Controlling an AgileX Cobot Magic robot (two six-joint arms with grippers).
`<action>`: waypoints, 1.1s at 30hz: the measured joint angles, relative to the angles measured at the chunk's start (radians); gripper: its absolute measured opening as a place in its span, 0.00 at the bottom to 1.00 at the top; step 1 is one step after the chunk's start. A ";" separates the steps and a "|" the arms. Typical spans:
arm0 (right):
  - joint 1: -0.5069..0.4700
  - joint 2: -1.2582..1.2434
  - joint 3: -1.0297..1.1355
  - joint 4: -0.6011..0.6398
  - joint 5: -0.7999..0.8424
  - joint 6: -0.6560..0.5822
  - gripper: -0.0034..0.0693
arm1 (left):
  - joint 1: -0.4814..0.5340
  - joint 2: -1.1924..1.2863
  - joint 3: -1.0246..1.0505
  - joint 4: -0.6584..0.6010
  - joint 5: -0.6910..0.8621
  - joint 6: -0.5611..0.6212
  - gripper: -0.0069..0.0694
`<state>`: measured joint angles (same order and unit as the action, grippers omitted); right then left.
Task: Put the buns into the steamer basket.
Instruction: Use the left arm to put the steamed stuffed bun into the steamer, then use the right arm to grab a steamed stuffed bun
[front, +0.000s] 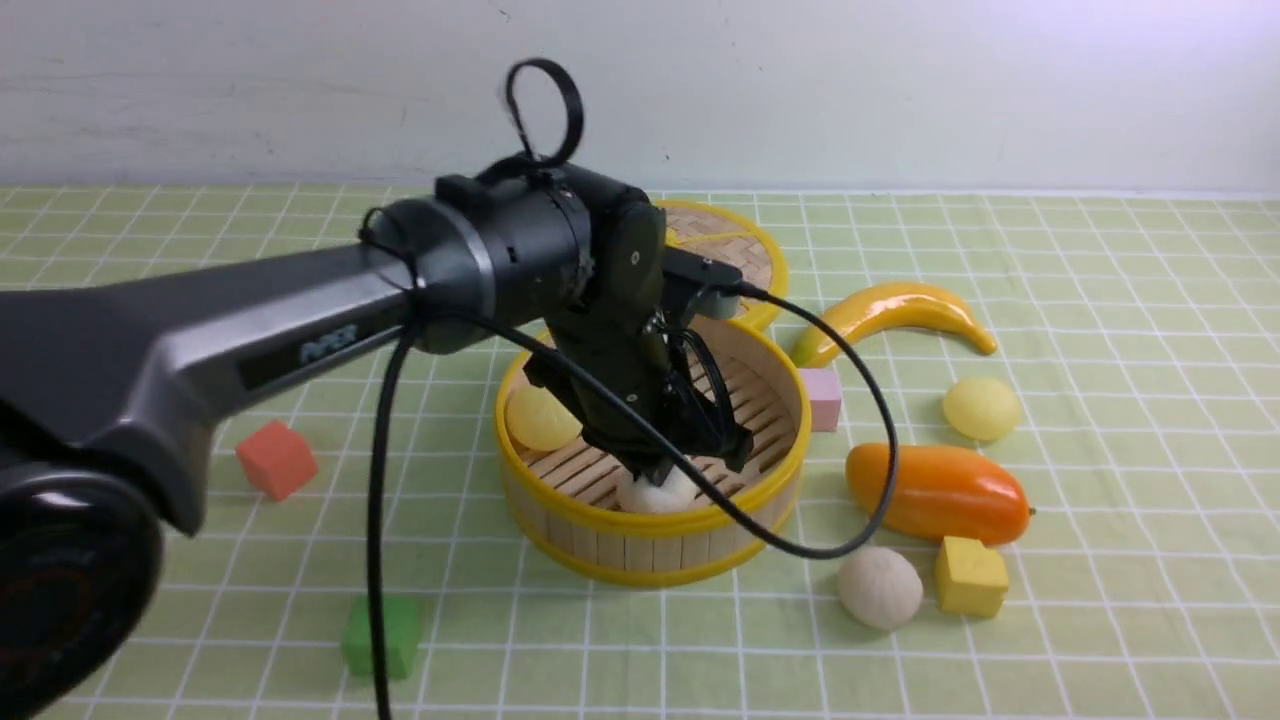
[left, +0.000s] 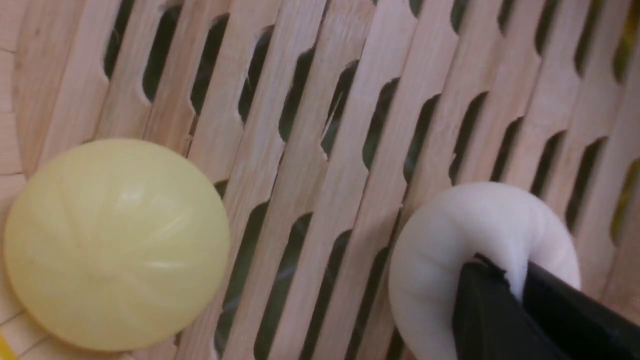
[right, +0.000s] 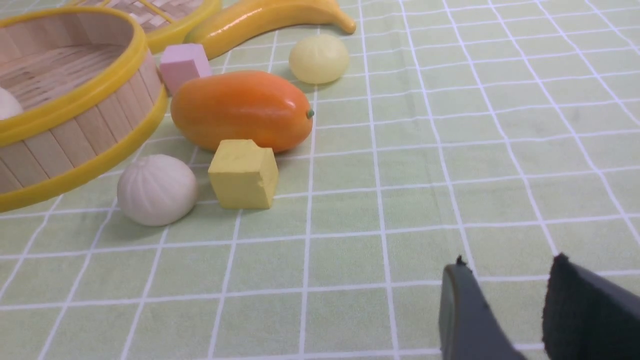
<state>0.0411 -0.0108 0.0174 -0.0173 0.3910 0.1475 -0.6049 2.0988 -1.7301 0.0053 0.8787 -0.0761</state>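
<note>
Left wrist view shows the left pincer (left: 515, 282) clamped on an off-white bun (left: 450, 235) down by the slatted floor of the steamer basket (front: 640, 552), with a pale yellow bun (left: 115, 245) beside it. The loose off-white bun (front: 880, 587) and loose yellow bun (front: 982, 408) lie on the surface (front: 1100, 600) to the basket's right. The right pincer (right: 505, 285), gaping and empty, is probably the farther from both.
</note>
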 joint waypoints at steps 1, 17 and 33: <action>0.000 0.000 0.000 0.000 0.000 0.000 0.38 | 0.000 0.018 -0.018 0.004 0.017 0.000 0.18; 0.000 0.000 0.000 0.000 0.000 0.000 0.38 | -0.001 -0.448 0.124 -0.061 0.035 0.001 0.13; 0.000 0.000 0.000 0.000 0.000 0.000 0.38 | -0.001 -1.446 1.291 -0.264 -0.775 0.027 0.07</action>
<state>0.0411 -0.0108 0.0174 -0.0173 0.3910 0.1475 -0.6059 0.6531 -0.4394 -0.2587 0.1041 -0.0495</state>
